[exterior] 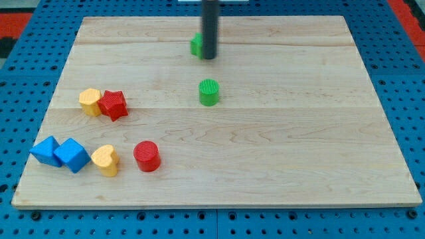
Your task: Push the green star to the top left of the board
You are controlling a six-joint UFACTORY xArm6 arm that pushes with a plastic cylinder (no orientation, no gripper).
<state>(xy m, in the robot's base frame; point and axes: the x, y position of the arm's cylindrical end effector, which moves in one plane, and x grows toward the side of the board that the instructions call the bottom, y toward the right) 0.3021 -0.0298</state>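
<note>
The wooden board [279, 153] lies on a blue perforated base [405, 86]. No brand, label or writing can be read anywhere in the view.

Nearest row, at the left:
- Two blue blocks sit side by side and touching: the left blue block [45, 151] and the right blue block [72, 155]. Their exact shapes cannot be made out.
- The yellow heart [105, 160] stands just right of them.
- The red cylinder [147, 156] stands near the heart, apart from it.

Middle row:
- At the left, the yellow block [90, 101] and the red star [113, 104] touch each other. The yellow block's shape is not clear.
- Near the board's centre, the green cylinder [208, 92] stands alone, well apart from the left-hand groups.

Far row:
- The green star [196, 45] rests near the far edge, about midway across the board. Only its left part shows; the rod hides the rest, so the star shape is not confirmed by sight.
- The dark rod comes down from the top of the view. My tip [209, 58] stands at the star's right side, touching it or just beside it; contact cannot be confirmed.

The arm carries no pincer, so no open or closed state applies.

The far-left corner of the board lies well to the left of the green star.
</note>
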